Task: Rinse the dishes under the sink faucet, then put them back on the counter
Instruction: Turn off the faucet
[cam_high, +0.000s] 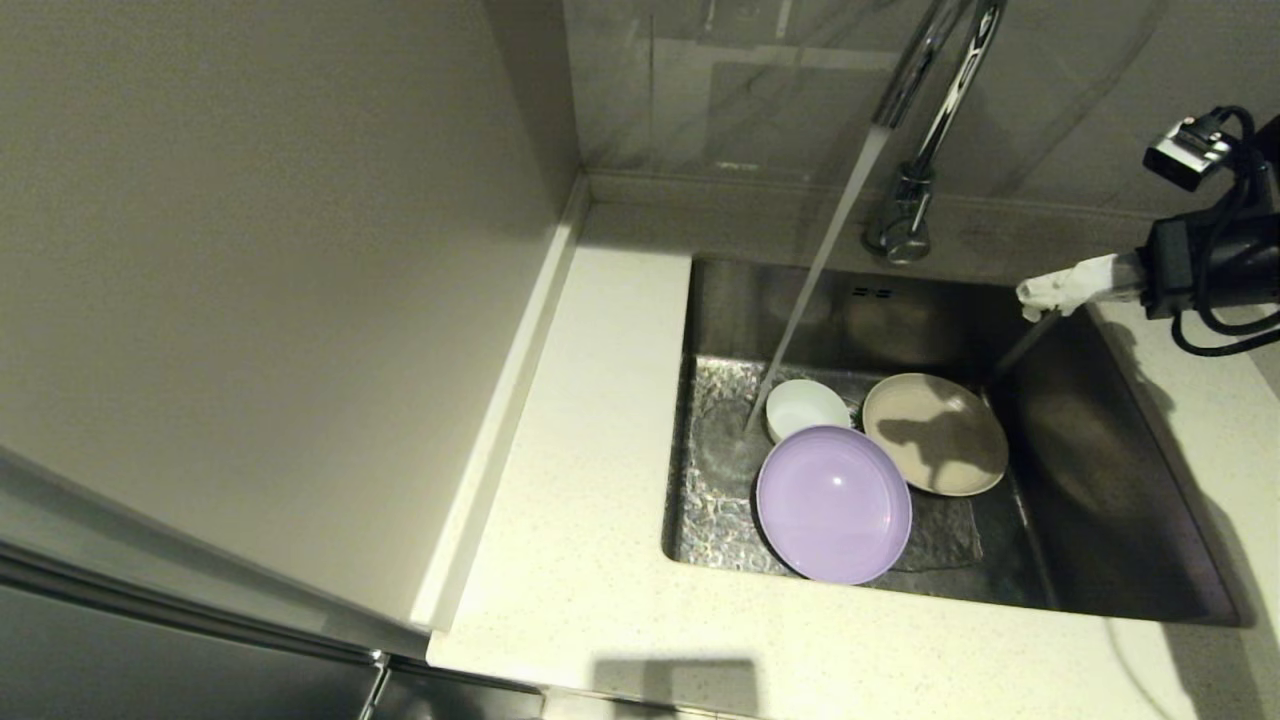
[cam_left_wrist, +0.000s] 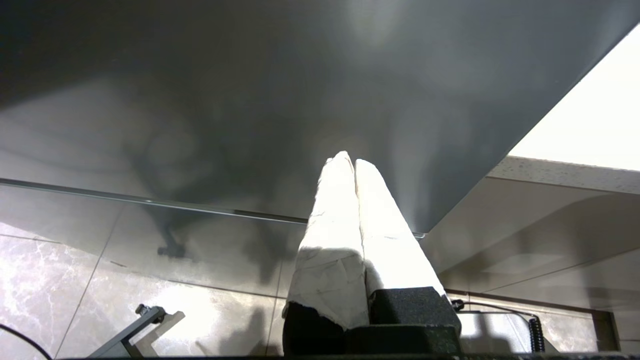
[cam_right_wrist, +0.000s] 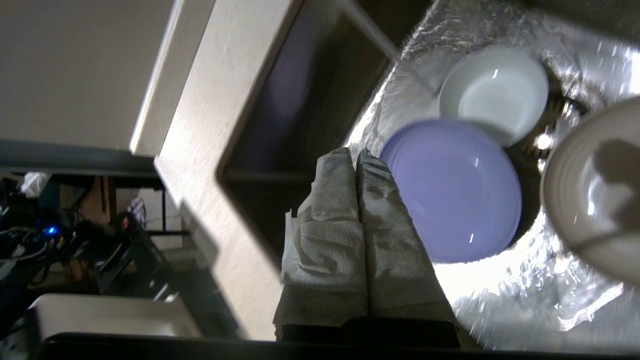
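while water runs from faucet (cam_high: 915, 190) into sink (cam_high: 1100, 520), bowl (cam_high: 805, 408), lavender plate (cam_high: 833, 503) and beige plate (cam_high: 935, 433) lie inside; right hand (cam_high: 1040, 291) hovers above, pinched empty; left hand (cam_left_wrist: 350, 162) parked off-desk, closed.

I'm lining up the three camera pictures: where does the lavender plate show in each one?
Head view: the lavender plate lies in the sink, at its near edge, overlapping the white bowl and the beige plate.
Left wrist view: not in it; only the shut left pincer before a dark panel.
Right wrist view: the plate sits just past the shut right pincer.
Shared landmark: the white bowl touching the plate's rim.
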